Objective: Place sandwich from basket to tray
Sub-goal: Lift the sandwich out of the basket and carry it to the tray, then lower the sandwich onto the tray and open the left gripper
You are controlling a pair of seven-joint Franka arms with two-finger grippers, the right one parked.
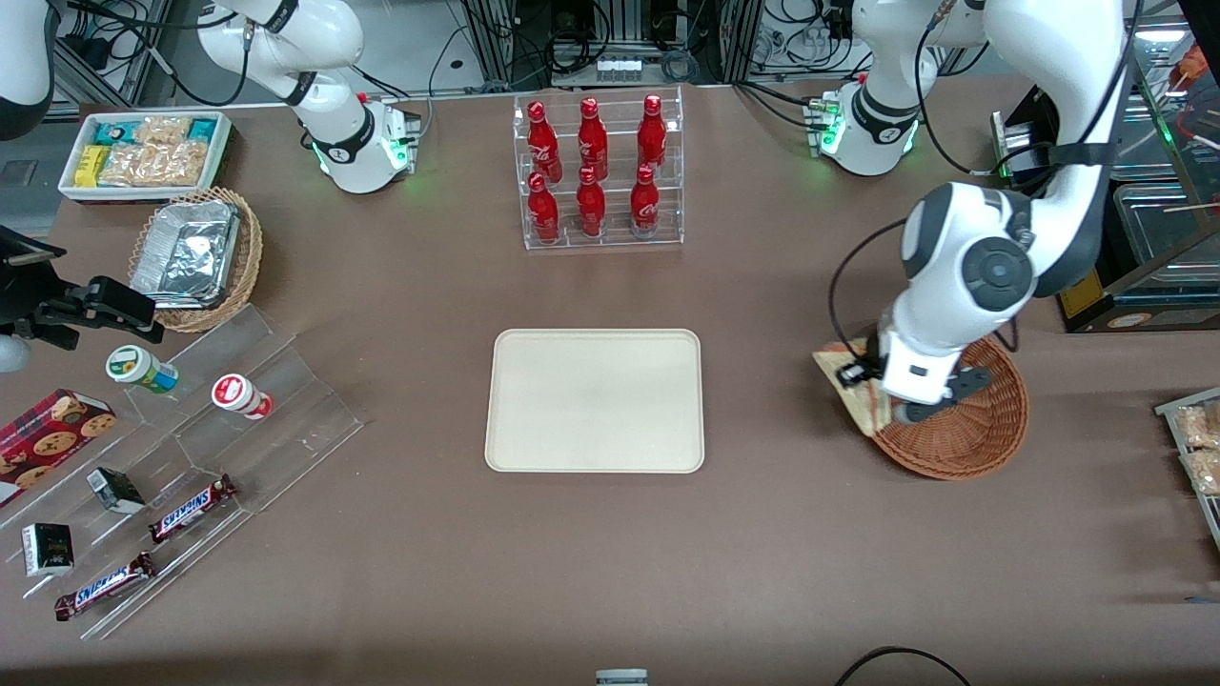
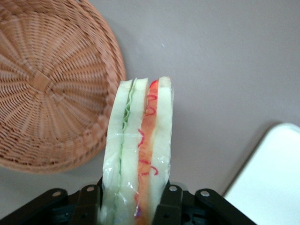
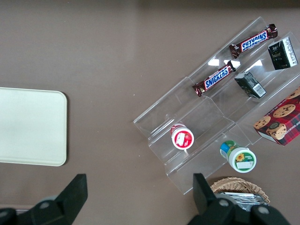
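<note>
My left gripper [image 1: 872, 381] is shut on the sandwich [image 2: 140, 150], a wrapped wedge of white bread with green and red filling. It holds the sandwich in the air above the basket's rim on the side toward the tray. In the front view the sandwich [image 1: 851, 386] pokes out beside the wrist. The reddish-brown wicker basket [image 1: 963, 424] is empty in the left wrist view [image 2: 44, 89]. The cream tray [image 1: 596, 400] lies at the table's middle, empty; its corner shows in the left wrist view [image 2: 274, 178].
A clear rack of red bottles [image 1: 599, 171] stands farther from the camera than the tray. Toward the parked arm's end are a tan basket with foil containers [image 1: 195, 252], a white snack bin [image 1: 143, 152] and a clear stepped stand with snacks [image 1: 181, 457].
</note>
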